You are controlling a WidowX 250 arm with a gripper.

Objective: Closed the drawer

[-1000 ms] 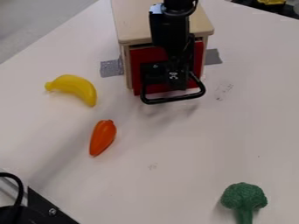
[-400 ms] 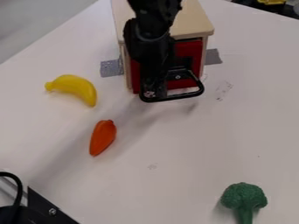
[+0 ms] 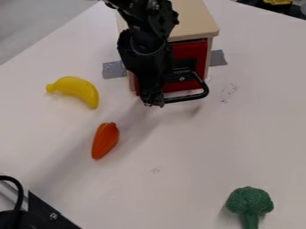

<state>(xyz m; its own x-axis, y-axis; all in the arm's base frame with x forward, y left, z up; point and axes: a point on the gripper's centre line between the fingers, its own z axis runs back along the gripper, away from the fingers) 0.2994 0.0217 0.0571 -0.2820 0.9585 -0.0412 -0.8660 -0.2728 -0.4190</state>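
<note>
One broad white table [image 3: 191, 152] carries everything we need, and near its far edge stands the wooden cabinet [image 3: 194, 19], with strips of grey tape [image 3: 113, 70] showing at either side of its base. We see the black arm [image 3: 143, 42] coming in from the top edge, in front of the cabinet's left part as we view it. The red drawer [image 3: 186, 49] is in the cabinet's front, between the wooden sides; it looks flush or nearly so, though we cannot be certain that it is fully home.

From that front the black handle [image 3: 190, 97] juts out towards us, its long bar running across the view, roughly parallel to the drawer's face. The gripper [image 3: 153, 103] hangs at the bar's left end, and whether it touches the bar or sits just beside it we cannot tell. Nor can we tell if it is spread or pinched together.

What matters most to us is that the drawer lies behind and to the right of the gripper. Any closing push still needed should go straight back into the cabinet, square to the bar; pressing only at this left end might skew the drawer. If it is already home, we would simply back the gripper away, minding that it does not hook the handle and drag it out.
</note>
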